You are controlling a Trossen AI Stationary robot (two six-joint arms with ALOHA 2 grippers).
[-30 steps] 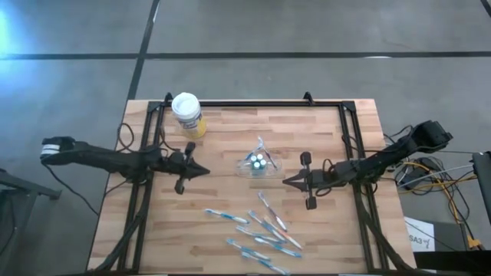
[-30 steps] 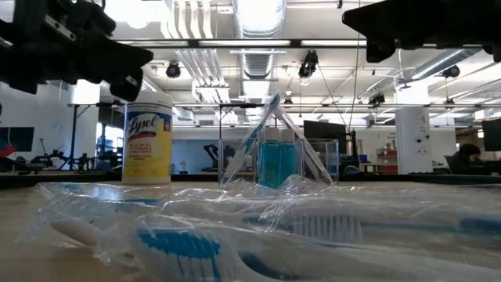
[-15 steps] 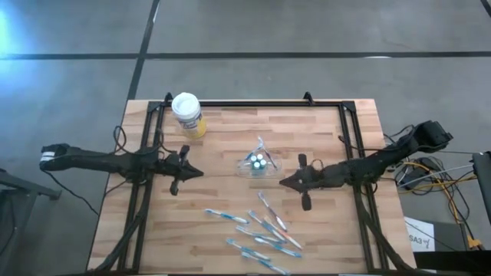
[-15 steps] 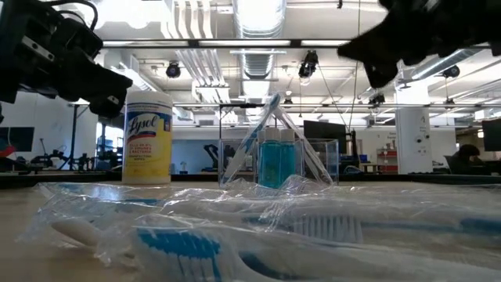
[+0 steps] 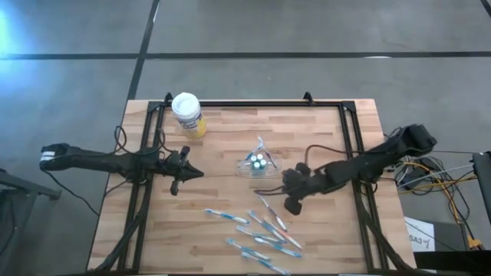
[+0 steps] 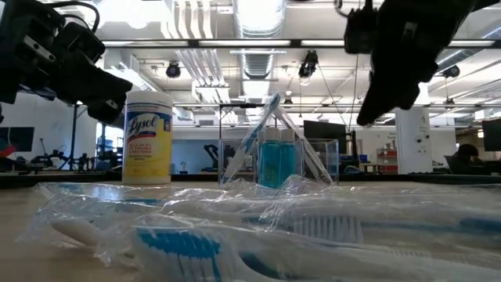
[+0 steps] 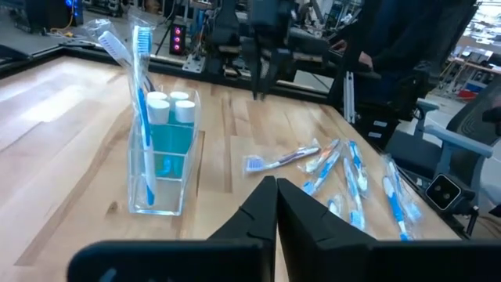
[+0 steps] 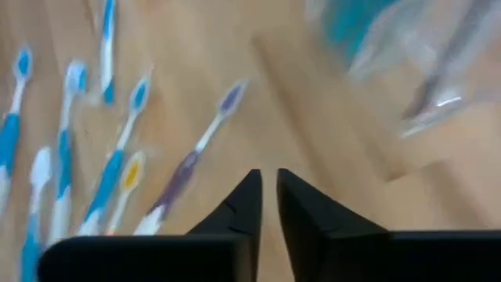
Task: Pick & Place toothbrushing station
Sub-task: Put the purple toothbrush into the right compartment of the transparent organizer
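Observation:
A clear plastic holder [image 5: 259, 162] stands upright mid-table with white-capped tubes and two toothbrushes in it; it also shows in the left wrist view [image 7: 164, 157] and the low view [image 6: 274, 153]. Several blue-and-white toothbrushes [image 5: 261, 228] lie loose on the wood toward the near edge, some in clear wrappers [image 6: 235, 227]. My right gripper [image 5: 288, 193] is opening and empty, tipped downward above the table to the right of the holder, over the nearest brushes [image 8: 117, 157]. My left gripper [image 5: 201, 173] is shut and empty, level, to the left of the holder.
A yellow canister with a white lid [image 5: 187, 115] stands at the far left of the table. Black frame rails [image 5: 349, 153] run along the table's left, right and far sides. Bare wood lies between my left gripper and the holder.
My right gripper has gone a little toward the table's near edge and the toothbrushes, and has tipped from level to pointing steeply down. My left gripper has drawn back slightly toward the left edge and sunk a little. Nothing on the table has moved.

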